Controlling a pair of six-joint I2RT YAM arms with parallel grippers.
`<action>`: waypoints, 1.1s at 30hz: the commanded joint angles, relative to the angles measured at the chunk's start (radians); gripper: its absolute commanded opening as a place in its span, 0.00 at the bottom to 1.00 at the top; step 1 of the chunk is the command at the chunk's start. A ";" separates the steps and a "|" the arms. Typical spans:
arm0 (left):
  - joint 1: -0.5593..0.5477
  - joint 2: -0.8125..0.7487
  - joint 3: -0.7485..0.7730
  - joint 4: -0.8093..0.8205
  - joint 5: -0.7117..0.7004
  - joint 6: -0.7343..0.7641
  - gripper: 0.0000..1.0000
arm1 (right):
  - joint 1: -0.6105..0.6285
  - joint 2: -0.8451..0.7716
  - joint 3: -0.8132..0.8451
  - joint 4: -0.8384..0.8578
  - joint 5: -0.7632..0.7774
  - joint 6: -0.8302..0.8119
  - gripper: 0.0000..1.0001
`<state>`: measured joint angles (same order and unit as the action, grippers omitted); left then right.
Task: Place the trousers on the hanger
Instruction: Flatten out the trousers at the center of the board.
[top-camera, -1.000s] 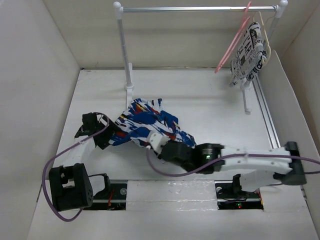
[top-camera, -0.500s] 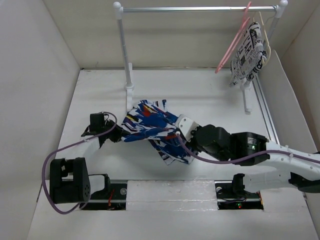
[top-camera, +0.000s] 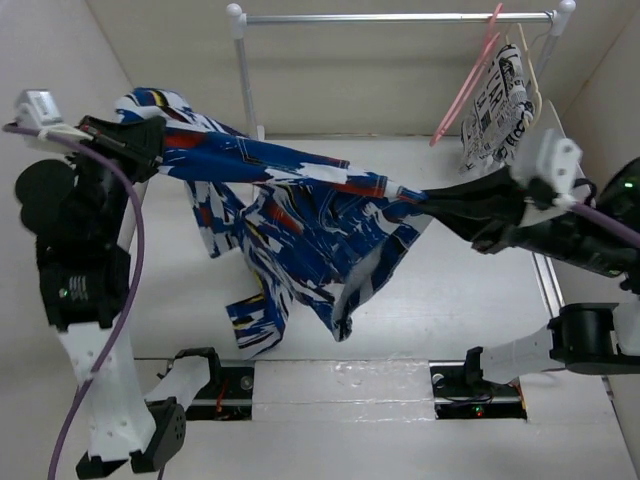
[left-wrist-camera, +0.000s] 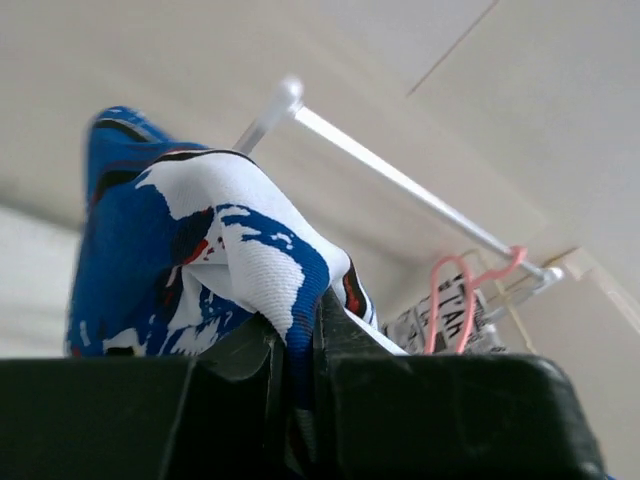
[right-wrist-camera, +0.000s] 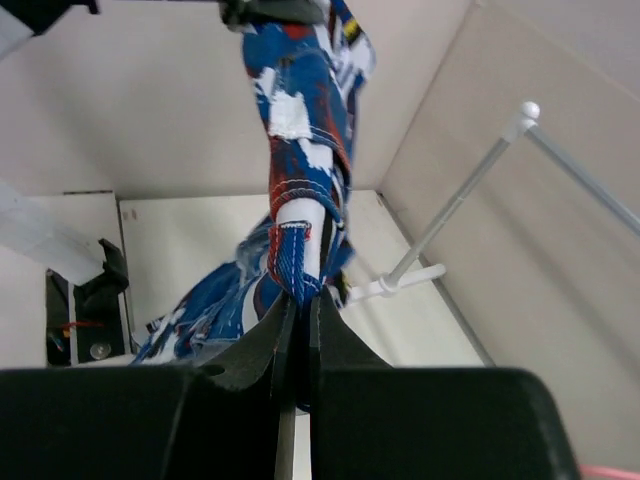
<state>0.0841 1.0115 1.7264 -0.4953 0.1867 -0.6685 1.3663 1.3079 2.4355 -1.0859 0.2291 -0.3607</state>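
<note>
One scrap of readable print, on the hanging white garment (left-wrist-camera: 458, 318).
Ahead and right of the left gripper (left-wrist-camera: 298, 335), its bold black newspaper-style lettering shows: three big capitals read roughly "TAH" in the left wrist view, the smaller lines around them too fine to make out. From overhead the same print is only a blur.

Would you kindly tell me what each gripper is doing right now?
Left gripper: shut on the trousers.
Right gripper: shut on the trousers.
</note>
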 joint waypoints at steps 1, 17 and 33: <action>0.006 0.056 0.062 -0.121 -0.263 0.125 0.00 | 0.014 -0.108 0.058 0.047 0.032 0.020 0.00; -0.170 0.550 -0.107 -0.111 -0.101 0.282 0.72 | -0.498 -0.322 -1.160 0.215 0.531 0.161 0.00; -0.622 0.268 -0.588 -0.210 -0.329 0.163 0.69 | -1.115 -0.134 -1.225 0.500 -0.063 0.080 0.59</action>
<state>-0.4313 1.2869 1.1809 -0.6254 -0.0635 -0.4511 0.1196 1.2884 1.1839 -0.6365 0.3126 -0.2592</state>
